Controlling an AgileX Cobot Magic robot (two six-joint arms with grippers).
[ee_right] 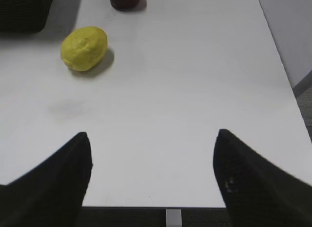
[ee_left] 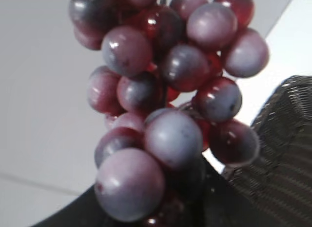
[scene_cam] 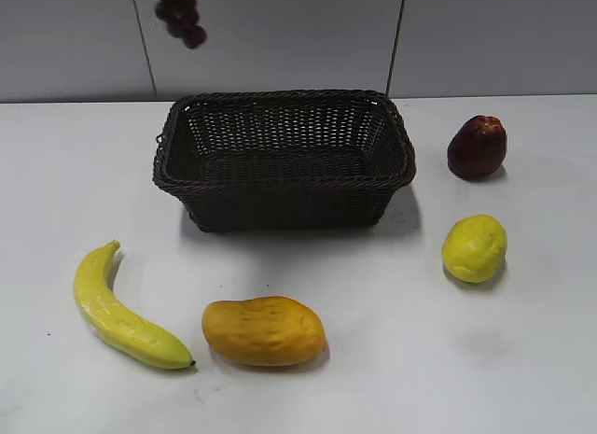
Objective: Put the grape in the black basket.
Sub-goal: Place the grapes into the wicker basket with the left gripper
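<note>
Purple-red grape (scene_cam: 180,14) hangs at the exterior view's top edge, raised above and behind the black basket's (scene_cam: 284,159) left rear corner; no hand shows here. Left wrist view: the bunch dangles lengthwise, basket rim lower right; the left hand grips it. Right wrist view: right hand (ee_right: 151,175) spread apart, empty, over the surface (ee_right: 195,90).
</note>
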